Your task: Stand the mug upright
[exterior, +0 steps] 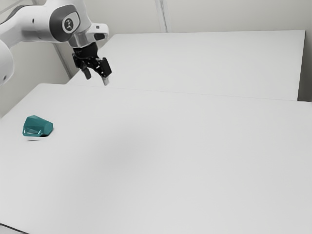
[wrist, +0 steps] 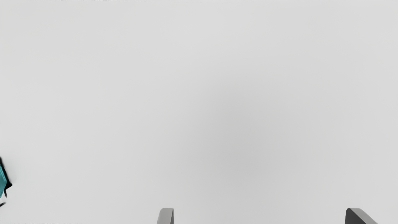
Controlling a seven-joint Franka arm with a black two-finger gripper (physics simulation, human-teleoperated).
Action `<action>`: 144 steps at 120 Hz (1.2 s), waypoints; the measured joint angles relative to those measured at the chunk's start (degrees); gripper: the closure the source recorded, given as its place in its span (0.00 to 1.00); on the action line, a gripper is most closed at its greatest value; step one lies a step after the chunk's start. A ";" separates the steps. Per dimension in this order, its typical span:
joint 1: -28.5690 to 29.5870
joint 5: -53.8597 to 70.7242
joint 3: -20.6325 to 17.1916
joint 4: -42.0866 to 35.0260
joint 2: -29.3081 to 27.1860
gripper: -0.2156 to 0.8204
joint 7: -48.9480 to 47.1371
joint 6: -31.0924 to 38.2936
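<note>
The gripper (exterior: 97, 81) hangs high above the white table in the exterior view, with nothing between its fingers. A teal faceted mug (exterior: 37, 126) lies tipped on its side toward the exterior view's left, well apart from the hand. In the wrist view the gripper (wrist: 259, 215) shows two fingertips set wide apart, and a sliver of the teal mug (wrist: 2, 182) appears at the picture's border, outside the fingers.
The white table (exterior: 175, 165) spreads beneath the arm. Behind it stands another white surface (exterior: 209, 63), with pale walls beyond. A dark thin line (exterior: 12, 228) crosses the exterior view's lower left corner.
</note>
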 joint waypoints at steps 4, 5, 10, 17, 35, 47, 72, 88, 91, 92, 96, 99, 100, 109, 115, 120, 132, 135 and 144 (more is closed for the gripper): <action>-0.08 -0.08 0.40 -0.25 -0.20 0.21 -0.02 0.38; -0.18 -0.15 0.62 -0.39 -0.32 0.21 -0.03 0.49; -0.20 -0.42 1.37 -1.27 -1.11 0.21 -0.09 0.98; -0.11 -0.78 2.26 -3.06 -2.73 0.21 -0.31 1.66; -2.04 -1.98 7.26 -11.76 -8.18 0.21 -0.87 4.82; 1.00 -2.95 8.79 -19.52 -13.15 0.21 -0.98 8.18; 16.62 -9.98 8.59 -26.08 -15.26 0.21 2.98 15.82; 28.66 -16.75 1.90 -26.42 -14.72 0.21 8.82 17.51; 31.91 -18.16 0.03 -26.46 -14.58 0.21 10.23 17.44; 32.87 -18.61 -0.47 -26.46 -14.54 0.21 10.71 17.40; 36.67 -20.30 -2.30 -26.51 -14.24 0.21 12.68 17.13; 39.40 -21.35 -3.49 -26.59 -13.92 0.21 14.24 16.84; 40.23 -21.66 -3.80 -26.63 -13.83 0.21 14.76 16.72; 46.66 -23.67 -5.27 -27.35 -13.31 0.21 19.71 15.11; 50.26 -24.47 -5.59 -28.07 -12.67 0.21 23.12 14.19; 52.70 -24.94 -5.70 -28.33 -11.89 0.21 26.02 13.70; 57.19 -26.68 -5.78 -27.13 -7.77 0.21 32.95 13.73; 58.06 -27.10 -5.78 -25.73 -5.88 0.21 34.58 13.85; 59.53 -28.03 -5.77 -21.67 -0.47 0.21 39.13 14.61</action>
